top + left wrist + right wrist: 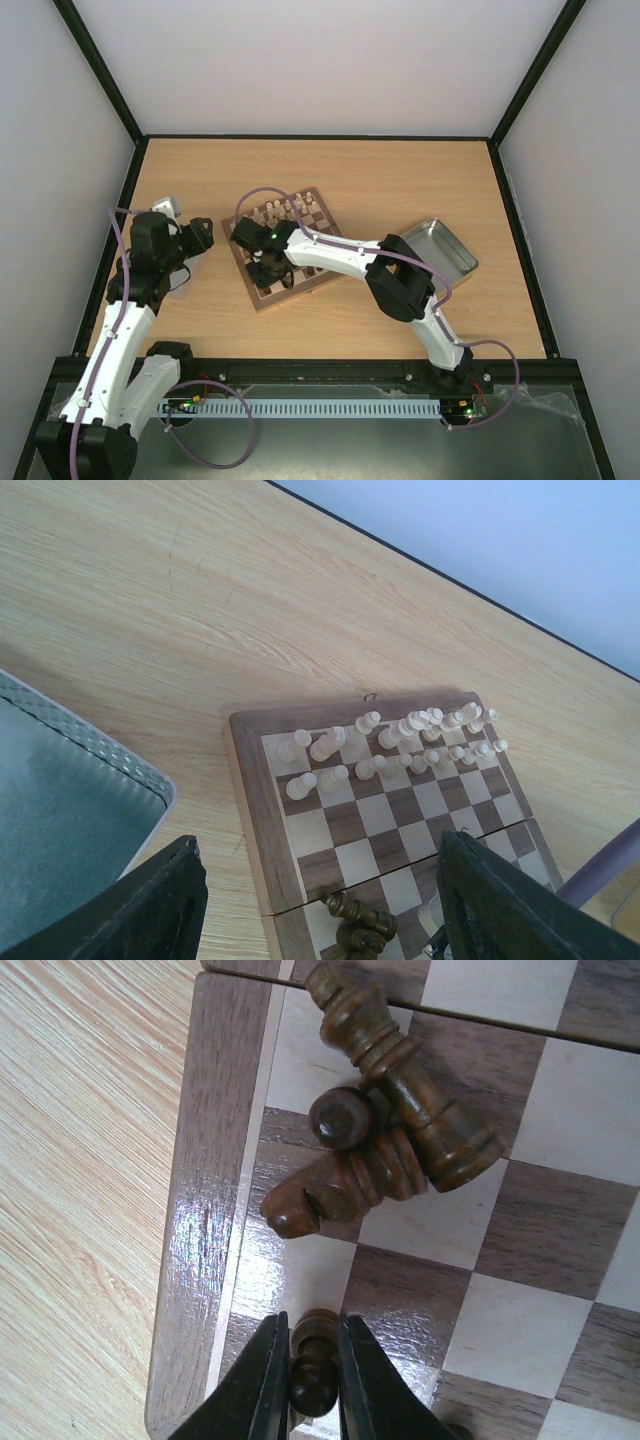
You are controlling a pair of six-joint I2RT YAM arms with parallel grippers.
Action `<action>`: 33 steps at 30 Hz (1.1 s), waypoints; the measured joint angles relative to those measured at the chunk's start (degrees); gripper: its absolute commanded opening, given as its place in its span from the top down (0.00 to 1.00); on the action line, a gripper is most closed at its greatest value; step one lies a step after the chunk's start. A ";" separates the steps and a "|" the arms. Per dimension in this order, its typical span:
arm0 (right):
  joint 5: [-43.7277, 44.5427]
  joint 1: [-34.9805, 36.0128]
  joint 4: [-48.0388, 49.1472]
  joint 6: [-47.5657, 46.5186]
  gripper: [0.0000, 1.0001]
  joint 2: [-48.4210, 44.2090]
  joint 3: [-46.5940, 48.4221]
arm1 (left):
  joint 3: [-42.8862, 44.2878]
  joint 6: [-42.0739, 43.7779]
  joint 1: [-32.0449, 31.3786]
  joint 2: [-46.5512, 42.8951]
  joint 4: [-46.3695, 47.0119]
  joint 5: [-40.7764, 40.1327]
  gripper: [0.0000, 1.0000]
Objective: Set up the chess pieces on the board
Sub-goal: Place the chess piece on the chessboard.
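Note:
The board [292,290] lies tilted at mid-table. Cream pieces [285,210] stand in two rows along its far side, and also show in the left wrist view [400,738]. Several dark brown pieces [400,1130] lie tumbled in a heap near a board corner, seen too in the left wrist view [368,927]. My right gripper [313,1385] is shut on a dark pawn [318,1345], which is upright over a square by the board's border [200,1210]. In the top view the right gripper [262,268] is over the board's left part. My left gripper [203,238] is open and empty, left of the board.
A silver metal tray [447,247] sits right of the board. A clear plastic bin's rim [110,755] shows at the left of the left wrist view. The right arm's purple cable [262,195] loops over the board's far side. Black frame posts border the table.

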 measured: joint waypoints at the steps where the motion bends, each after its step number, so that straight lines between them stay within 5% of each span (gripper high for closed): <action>1: 0.00 0.00 0.07 0.04 0.89 0.00 0.00 | 0.00 0.00 0.00 0.00 0.00 0.00 0.35; 13: -0.15 0.00 2.89 0.70 0.88 -0.02 0.00 | -0.02 0.00 0.00 0.00 0.00 -0.02 0.35; 23: -1.11 0.00 3.74 1.40 0.71 -0.02 0.00 | -0.02 0.00 0.00 0.00 0.00 0.00 0.35; 33: 2.14 0.00 5.84 3.56 0.70 -3.19 -1.99 | -0.20 0.02 0.00 0.00 0.04 0.52 0.35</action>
